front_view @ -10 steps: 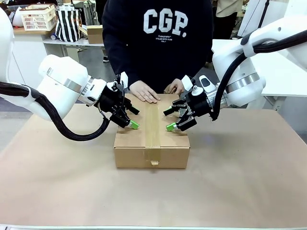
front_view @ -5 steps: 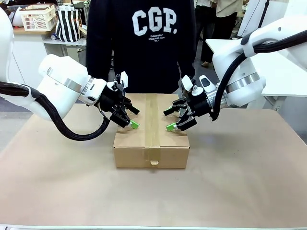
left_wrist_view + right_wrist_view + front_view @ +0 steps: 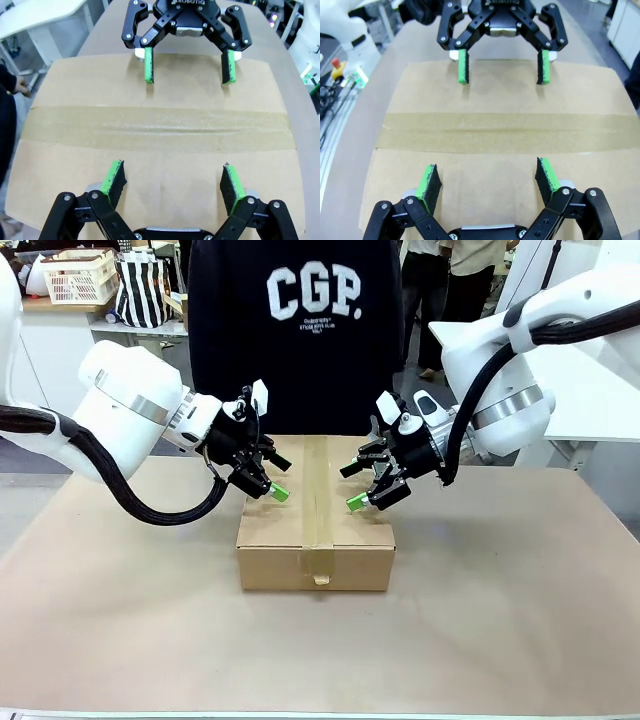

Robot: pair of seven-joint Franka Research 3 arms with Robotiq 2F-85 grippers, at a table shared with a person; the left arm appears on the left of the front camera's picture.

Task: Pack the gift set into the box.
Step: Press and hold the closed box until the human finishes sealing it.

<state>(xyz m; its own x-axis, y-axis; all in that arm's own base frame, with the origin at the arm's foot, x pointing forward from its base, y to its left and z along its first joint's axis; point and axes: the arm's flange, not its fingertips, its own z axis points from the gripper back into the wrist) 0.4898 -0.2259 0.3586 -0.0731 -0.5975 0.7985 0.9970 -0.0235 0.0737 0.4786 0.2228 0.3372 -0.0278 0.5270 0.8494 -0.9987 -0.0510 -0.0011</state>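
Table (image 3: pixel 520 620) — taped box (image 3: pixel 316 540) under both spread end effectors.

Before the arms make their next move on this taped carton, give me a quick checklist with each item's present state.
1. Flaps of the box closed, tape along the seam: ok.
2. Left gripper jaws open, nothing held: ok.
3. Right gripper jaws open, nothing held: ok.
4. The two grippers face each other across the seam, apart from one another: ok.
5. Person's hands off the box top: ok.
6. Gift set inside the box: cannot tell, box is shut.
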